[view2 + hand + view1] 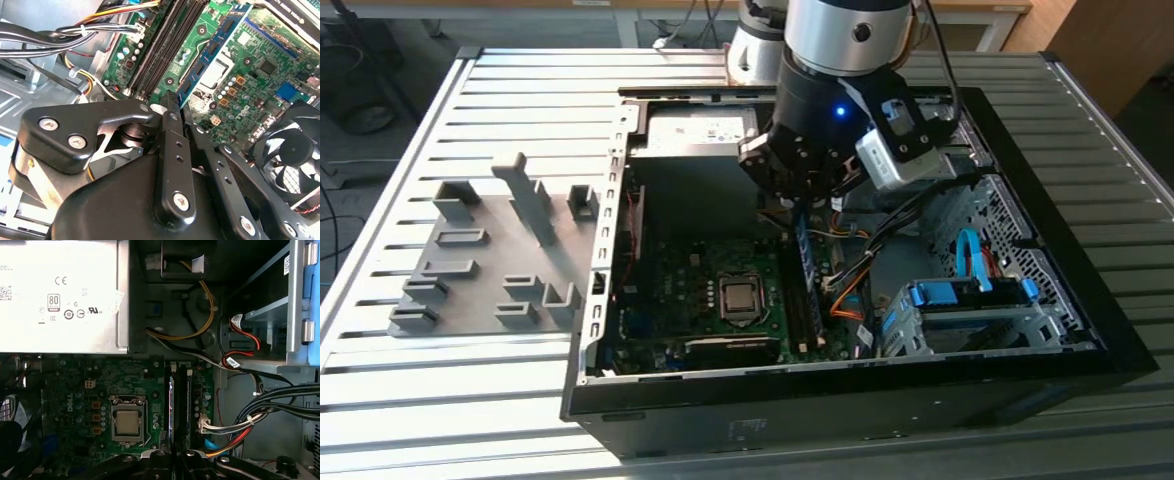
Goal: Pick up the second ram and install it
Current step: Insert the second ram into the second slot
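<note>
You've got the ram (212, 52) as a thin blue stick with dark chips, standing on edge and tilted over the motherboard slots; in the exterior view it (809, 285) runs lengthwise inside the case.

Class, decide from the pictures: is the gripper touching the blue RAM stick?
Touching. In the second wrist view the gripper is closed on the near end of the blue RAM stick, which extends from it above the motherboard; no gap shows between them.
</note>
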{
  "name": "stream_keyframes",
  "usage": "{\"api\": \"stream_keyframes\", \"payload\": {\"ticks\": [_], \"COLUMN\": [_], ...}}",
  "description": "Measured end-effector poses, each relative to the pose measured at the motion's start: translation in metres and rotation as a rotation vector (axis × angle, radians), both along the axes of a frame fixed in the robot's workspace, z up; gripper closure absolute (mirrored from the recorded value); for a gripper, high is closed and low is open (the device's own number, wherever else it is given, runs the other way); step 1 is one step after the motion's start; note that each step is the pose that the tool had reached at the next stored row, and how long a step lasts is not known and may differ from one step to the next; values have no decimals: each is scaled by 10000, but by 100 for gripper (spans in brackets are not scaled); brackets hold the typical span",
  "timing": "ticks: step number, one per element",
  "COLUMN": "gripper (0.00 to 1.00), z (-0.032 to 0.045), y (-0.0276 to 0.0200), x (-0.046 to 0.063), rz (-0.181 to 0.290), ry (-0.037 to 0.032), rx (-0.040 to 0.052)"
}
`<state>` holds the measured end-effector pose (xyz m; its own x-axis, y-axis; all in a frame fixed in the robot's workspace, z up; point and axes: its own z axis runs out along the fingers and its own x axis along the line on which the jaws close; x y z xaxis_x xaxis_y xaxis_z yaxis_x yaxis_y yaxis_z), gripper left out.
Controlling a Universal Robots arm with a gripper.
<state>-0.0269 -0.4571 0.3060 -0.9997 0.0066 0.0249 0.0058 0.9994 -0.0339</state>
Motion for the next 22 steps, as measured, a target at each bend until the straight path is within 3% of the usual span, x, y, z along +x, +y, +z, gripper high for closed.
{"api": "stream_keyframes", "payload": {"ticks": [12,22], "gripper": [86,86], "z": [-193,-258], "y": [0,-1], "x": [6,32], "rz": [-41,-65], "ry": [21,28], "rx": [-1,-1]}}
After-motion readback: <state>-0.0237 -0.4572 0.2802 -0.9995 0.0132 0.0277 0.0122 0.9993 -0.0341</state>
